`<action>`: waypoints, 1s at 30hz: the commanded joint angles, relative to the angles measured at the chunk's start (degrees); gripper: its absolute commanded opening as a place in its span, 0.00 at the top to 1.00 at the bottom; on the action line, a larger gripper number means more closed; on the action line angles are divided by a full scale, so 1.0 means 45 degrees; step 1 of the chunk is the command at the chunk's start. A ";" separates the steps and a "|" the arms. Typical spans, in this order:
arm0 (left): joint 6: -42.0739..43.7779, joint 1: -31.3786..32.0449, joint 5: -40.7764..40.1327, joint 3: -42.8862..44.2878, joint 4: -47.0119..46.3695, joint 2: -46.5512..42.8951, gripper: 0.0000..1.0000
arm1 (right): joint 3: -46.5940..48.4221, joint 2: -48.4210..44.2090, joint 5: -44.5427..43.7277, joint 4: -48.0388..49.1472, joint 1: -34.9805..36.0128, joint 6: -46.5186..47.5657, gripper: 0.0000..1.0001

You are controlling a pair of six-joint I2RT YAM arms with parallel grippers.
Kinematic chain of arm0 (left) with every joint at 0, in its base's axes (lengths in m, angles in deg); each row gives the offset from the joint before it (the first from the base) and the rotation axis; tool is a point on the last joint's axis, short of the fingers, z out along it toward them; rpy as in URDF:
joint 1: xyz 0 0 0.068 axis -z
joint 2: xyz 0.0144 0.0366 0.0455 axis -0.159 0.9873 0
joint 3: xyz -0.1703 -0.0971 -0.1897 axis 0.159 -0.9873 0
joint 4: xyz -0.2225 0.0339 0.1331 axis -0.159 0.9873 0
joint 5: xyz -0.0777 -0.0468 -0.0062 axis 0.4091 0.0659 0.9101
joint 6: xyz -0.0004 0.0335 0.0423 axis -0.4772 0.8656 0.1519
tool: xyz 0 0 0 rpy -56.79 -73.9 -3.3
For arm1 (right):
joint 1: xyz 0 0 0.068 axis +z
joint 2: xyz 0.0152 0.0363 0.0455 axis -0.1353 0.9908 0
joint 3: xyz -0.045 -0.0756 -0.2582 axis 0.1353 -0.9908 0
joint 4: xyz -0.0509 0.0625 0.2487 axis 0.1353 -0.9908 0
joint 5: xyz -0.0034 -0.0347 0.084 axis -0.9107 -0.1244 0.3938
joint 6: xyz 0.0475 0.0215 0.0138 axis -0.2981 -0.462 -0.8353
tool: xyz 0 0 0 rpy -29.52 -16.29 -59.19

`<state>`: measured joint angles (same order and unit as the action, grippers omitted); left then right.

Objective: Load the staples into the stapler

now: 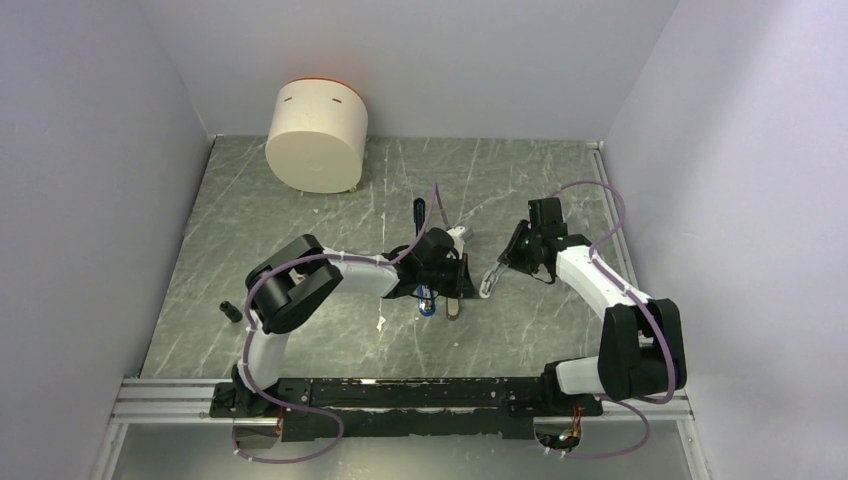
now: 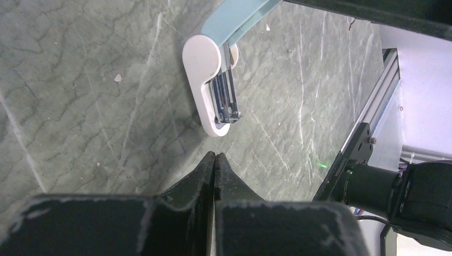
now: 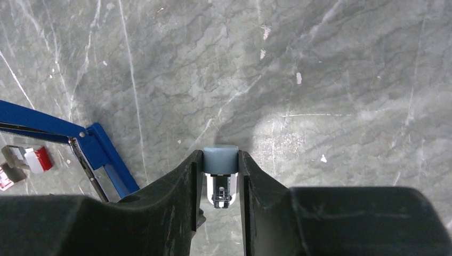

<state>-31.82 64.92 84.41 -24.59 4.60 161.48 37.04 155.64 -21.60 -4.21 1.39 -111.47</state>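
Note:
The stapler (image 3: 104, 154), bright blue, lies opened on the marble at the left of the right wrist view, with its metal channel showing. In the top view the stapler (image 1: 427, 298) pokes out under my left wrist. The tiny red staples box (image 3: 37, 159) lies beside it at the left edge. My left gripper (image 2: 215, 156) is shut and empty, just left of the right gripper. My right gripper (image 3: 220, 160) is shut on a pale-blue and white oblong piece (image 2: 210, 80) and holds it low over the table, right of the stapler. The staple block cannot be made out.
A big white cylinder (image 1: 316, 135) stands at the back left. A little black cylinder (image 1: 232, 311) lies at the left. A small tan piece (image 1: 453, 308) lies beside the stapler. A metal rail (image 1: 400, 395) runs along the near edge.

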 commanded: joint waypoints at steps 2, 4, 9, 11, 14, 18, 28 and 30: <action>-0.0073 0.0110 0.0158 0.0477 0.0231 0.0266 0.92 | -0.0279 -0.0008 0.0295 0.0548 -0.0067 0.0574 0.65; 0.0026 0.0122 0.0148 0.0606 0.0301 0.0191 0.91 | -0.0230 0.0016 0.0276 0.0518 -0.0062 0.0790 0.63; 0.1079 0.0125 -0.0401 0.1232 0.1368 -0.0286 0.88 | -0.0082 -0.0009 0.0305 0.0313 -0.0057 0.1196 0.57; 0.1376 0.0132 -0.0484 0.1333 0.1628 -0.0589 0.87 | -0.0080 -0.0050 0.0294 0.0316 -0.0054 0.1261 0.55; 0.1600 0.0131 -0.0544 0.1423 0.1861 -0.0953 0.85 | -0.0029 -0.0043 0.0336 0.0301 -0.0050 0.1292 0.50; 0.1734 0.0128 -0.0808 0.1314 0.1992 -0.1612 0.83 | 0.0002 -0.0123 0.0430 0.0351 -0.0035 0.1308 0.42; 0.2857 0.0114 -0.4913 0.0403 0.3641 -0.4808 0.79 | -0.0120 -0.0512 -0.1354 -0.0052 0.1268 0.0116 0.34; 0.2906 0.0123 -0.5641 0.0381 0.4460 -0.5340 0.75 | -0.0382 -0.0723 -0.2150 -0.0060 0.1668 -0.0569 0.33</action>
<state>-21.40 65.20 68.78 -22.12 19.75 142.40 36.43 154.79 -23.68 -3.51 6.09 -108.56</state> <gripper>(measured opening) 0.231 0.663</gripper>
